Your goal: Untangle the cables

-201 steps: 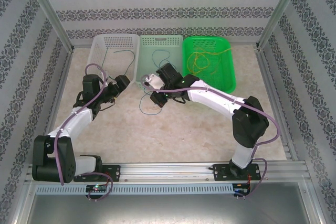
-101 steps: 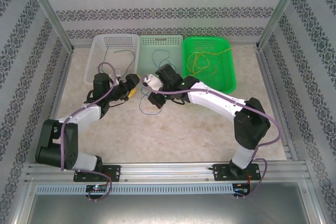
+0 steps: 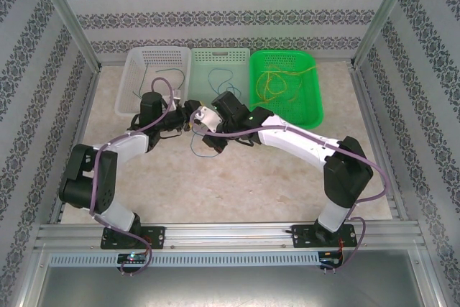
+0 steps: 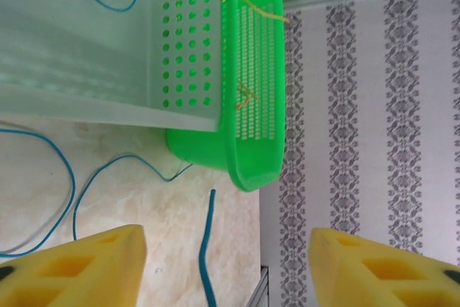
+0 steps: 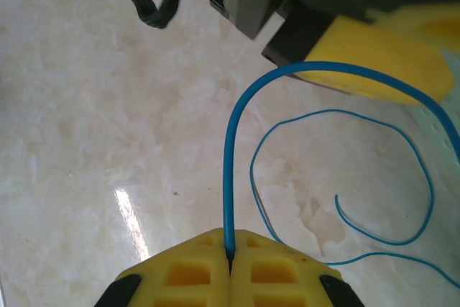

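my right gripper (image 5: 230, 253) was pinched shut on a blue cable (image 5: 228, 177), which rose from the pads and arced right, past one yellow finger (image 5: 388, 52) of the left gripper (image 4: 226, 264). the left fingers stood apart with nothing clamped; a loose blue end lay in the gap between them, touching neither as far as i could tell. more blue cable curled on the table (image 5: 86, 141) near the pale basket (image 4: 180, 48). another blue cable (image 3: 219, 77) sat inside that middle basket, yellow cables (image 3: 277, 80) lay in the bright green basket (image 4: 259, 106) on the right, and a dark green cable (image 3: 167, 72) lay in the white basket (image 3: 154, 54) at far left.
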`<state>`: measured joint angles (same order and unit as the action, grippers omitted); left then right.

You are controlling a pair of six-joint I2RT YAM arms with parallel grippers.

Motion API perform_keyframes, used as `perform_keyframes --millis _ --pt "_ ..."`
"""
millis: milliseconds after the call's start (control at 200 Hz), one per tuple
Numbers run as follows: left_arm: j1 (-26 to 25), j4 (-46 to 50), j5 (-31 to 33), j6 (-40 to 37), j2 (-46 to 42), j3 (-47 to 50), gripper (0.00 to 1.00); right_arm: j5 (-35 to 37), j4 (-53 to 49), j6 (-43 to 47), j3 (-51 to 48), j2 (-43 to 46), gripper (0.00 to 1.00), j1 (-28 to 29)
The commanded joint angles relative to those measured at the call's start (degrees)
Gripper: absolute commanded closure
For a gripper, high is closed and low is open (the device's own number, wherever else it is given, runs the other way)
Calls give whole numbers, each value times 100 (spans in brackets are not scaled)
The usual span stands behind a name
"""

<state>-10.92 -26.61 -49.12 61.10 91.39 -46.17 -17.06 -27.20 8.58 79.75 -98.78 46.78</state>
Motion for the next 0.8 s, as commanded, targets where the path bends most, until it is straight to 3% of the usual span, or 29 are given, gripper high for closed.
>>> perform_keyframes --millis 0,260,410,475,629,794 --pt "-141 -169 -331 14 208 -235 44 104 -5 198 -82 252 100 73" --pt "-271 -169 -501 86 482 -516 54 214 6 320 -121 316 99 110" --pt "-287 -207 -540 119 557 -593 73 251 4 336 -174 350 99 112" --pt "-301 -282 -603 160 586 -628 76 306 8 334 -196 368 99 112" --pt "-312 -160 -693 102 608 -674 74 452 -1 372 -232 386 99 112" --pt "-312 313 -801 -232 565 -780 58 499 -74 539 -344 466 99 90"
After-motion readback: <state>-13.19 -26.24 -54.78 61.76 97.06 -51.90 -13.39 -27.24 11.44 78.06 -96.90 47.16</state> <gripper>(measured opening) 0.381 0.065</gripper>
